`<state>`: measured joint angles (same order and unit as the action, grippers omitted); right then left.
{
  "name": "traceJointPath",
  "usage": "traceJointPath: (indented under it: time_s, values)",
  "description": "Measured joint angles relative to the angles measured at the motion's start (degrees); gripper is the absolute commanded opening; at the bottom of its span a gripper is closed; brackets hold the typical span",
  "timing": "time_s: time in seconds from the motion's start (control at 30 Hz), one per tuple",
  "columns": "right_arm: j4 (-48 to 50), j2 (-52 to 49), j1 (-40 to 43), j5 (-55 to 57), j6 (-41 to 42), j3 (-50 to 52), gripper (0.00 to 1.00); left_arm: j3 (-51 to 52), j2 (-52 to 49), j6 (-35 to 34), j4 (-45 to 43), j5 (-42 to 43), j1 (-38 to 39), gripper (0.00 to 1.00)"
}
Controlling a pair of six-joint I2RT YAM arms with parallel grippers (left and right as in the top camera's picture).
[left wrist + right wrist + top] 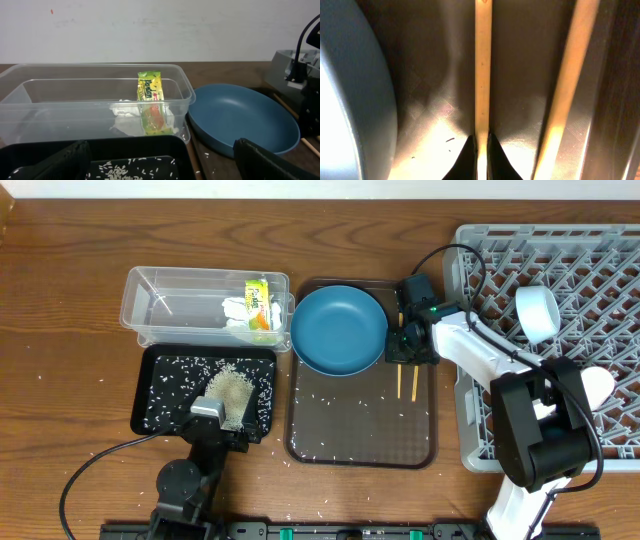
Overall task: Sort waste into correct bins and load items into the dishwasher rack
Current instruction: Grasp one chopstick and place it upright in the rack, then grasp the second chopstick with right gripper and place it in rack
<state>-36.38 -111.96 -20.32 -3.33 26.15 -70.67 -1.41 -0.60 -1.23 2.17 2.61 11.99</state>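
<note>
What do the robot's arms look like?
The left arm is all black, with a black cable looping from its base. The right arm has a white link between chunky black joints, another black cable arching over it, and a tiny green light. Both have black fingers.

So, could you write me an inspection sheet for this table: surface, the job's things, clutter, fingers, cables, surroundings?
Surface: wooden table.
Job's things: snack wrapper and tissue in the clear tub; rice pile in the black tray; blue plate and chopsticks on the brown tray; white cup in the grey rack.
Clutter: stray rice grains on the table and brown tray.
Fingers: left fingers open over the black tray; right fingers closed on one chopstick.
Cables: black cables trail from both arms.
Surroundings: pale wall.
</note>
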Motion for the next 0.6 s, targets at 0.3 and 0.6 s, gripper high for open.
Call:
traceJointPath:
  time_s: [0.3,0.6]
  values:
    - [-2.19,9.77,4.46,-0.31,-1.75,0.31,0.01,0.00,0.00,0.00,-0.02,0.02,0.00,0.93]
    - [-6.97,29.35,12.50,7.28,-14.05,0.11,0.01,0.00,0.00,0.00,0.00,0.00,0.00,0.93]
